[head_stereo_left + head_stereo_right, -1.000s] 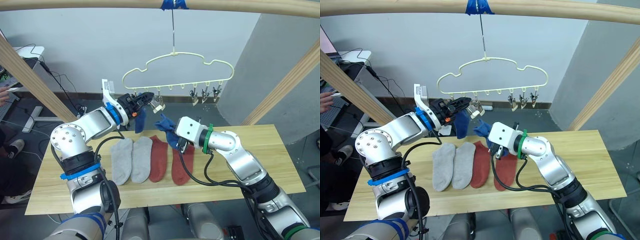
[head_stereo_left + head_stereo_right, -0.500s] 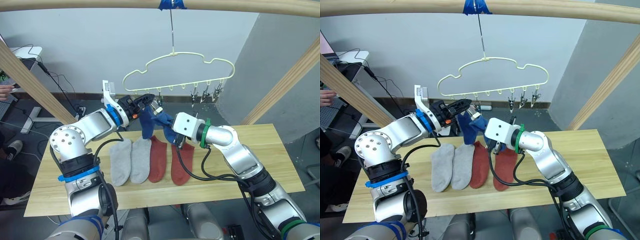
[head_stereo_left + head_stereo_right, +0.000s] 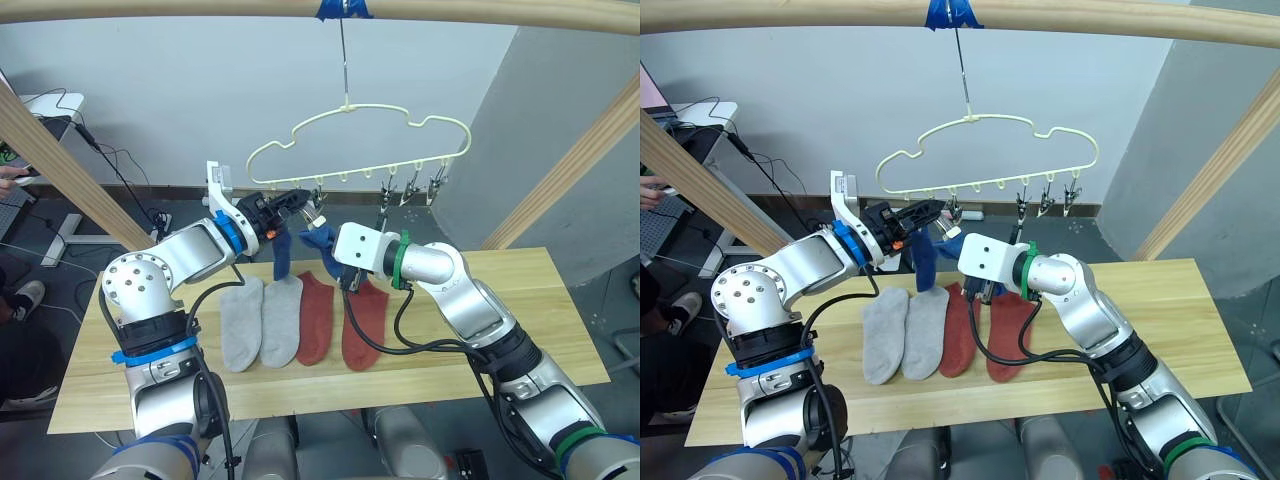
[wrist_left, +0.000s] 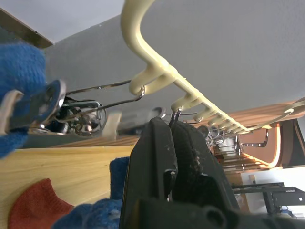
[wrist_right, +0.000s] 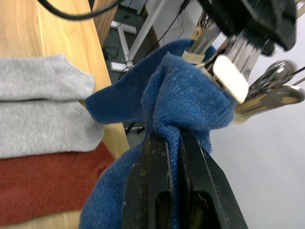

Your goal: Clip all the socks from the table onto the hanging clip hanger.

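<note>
Status: four socks lie flat in a row on the table (image 3: 520, 330) — two grey socks (image 3: 262, 320) at the robot's left, two red socks (image 3: 340, 318) beside them, a small gap between the red ones. None of these is clipped yet.

One blue sock (image 3: 283, 252) hangs at the left end of the clip hanger (image 3: 355, 140), just beside the left gripper (image 3: 296, 199); whether a clip fully holds it can't be confirmed from the head views. Second blue sock (image 5: 183, 100) is pinched in the right gripper (image 5: 174, 143), fingers closed on a fold of the fabric, its upper edge pushed up against a metal clip (image 5: 231, 78) (pads of that clip touch the knit; bite not confirmed).

Left gripper: in its wrist view the fingers are closed on a thin wire part of a clip under the hanger bar, prob. squeezing it apart for the sock.

Judgement: roughly one sock done, one in hand, four left.

Materials: socks are soft ribbed knit, limp, fold easily. Hanger is a pale yellow coated wire frame, cloud outline, thin metal hook. Clips are small, shiny metal w/ pale pads; three at the far right end hang empty. Table is light wooden planks, smooth.
</note>
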You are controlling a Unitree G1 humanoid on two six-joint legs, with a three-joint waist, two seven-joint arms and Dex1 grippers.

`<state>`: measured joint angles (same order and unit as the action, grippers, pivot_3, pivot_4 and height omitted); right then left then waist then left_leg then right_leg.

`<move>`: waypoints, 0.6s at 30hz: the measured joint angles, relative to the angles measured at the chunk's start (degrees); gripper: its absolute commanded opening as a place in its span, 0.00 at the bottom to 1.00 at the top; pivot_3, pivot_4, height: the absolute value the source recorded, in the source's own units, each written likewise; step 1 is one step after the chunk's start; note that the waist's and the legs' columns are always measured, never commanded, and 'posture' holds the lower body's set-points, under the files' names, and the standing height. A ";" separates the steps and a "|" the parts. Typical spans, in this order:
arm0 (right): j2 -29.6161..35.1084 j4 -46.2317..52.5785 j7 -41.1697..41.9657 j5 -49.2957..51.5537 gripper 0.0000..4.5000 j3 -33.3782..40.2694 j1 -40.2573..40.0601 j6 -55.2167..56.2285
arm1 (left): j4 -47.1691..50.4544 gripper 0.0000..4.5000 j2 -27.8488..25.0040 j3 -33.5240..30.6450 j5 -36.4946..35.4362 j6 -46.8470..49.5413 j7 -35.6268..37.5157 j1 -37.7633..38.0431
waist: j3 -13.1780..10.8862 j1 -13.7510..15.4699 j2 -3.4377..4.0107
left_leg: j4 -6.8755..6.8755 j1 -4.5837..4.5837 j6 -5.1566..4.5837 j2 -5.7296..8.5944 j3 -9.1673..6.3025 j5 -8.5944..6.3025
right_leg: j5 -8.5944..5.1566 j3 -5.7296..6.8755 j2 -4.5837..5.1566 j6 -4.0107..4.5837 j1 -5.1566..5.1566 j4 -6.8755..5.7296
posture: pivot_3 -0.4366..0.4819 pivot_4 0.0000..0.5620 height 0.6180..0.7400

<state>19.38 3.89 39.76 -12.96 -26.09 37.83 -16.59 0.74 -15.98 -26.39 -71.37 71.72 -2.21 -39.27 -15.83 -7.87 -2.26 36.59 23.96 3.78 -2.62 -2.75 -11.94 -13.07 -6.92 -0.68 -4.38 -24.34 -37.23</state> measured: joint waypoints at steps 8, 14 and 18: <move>-2.25 -0.88 0.14 0.02 0.01 0.20 1.42 -0.61 | 1.37 0.00 -1.87 2.00 0.15 -1.35 2.07 1.33 | 0.00 0.00 0.00 | -0.08 0.00 0.00 0.00 0.00 0.00 | 0.00 0.01 0.00 0.00 0.00 0.03 | 0.39 0.39 1.00; -3.30 -0.23 0.37 2.03 0.01 2.27 1.42 -3.97 | 3.30 0.00 -4.25 5.06 2.45 -3.70 6.10 2.76 | 0.00 0.06 0.00 | -0.11 0.00 0.01 -0.01 -0.01 0.00 | 0.00 0.01 0.01 0.01 -0.01 0.04 | 0.38 0.39 1.00; -3.22 0.50 0.69 2.95 0.00 2.55 1.42 -5.20 | 3.58 0.15 -5.11 6.45 3.79 -5.21 8.53 3.24 | 0.00 0.02 0.00 | -0.13 0.00 0.00 -0.01 0.00 0.00 | 0.00 0.01 0.01 0.01 -0.01 0.05 | 0.38 0.39 1.00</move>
<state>16.16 4.39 40.45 -10.01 -23.55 39.25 -21.79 4.32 -21.08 -19.94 -67.59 66.51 6.31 -36.03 -15.82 -7.85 -2.26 36.46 23.96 3.79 -2.63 -2.75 -11.94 -13.07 -6.90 -0.67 -4.36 -24.35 -37.18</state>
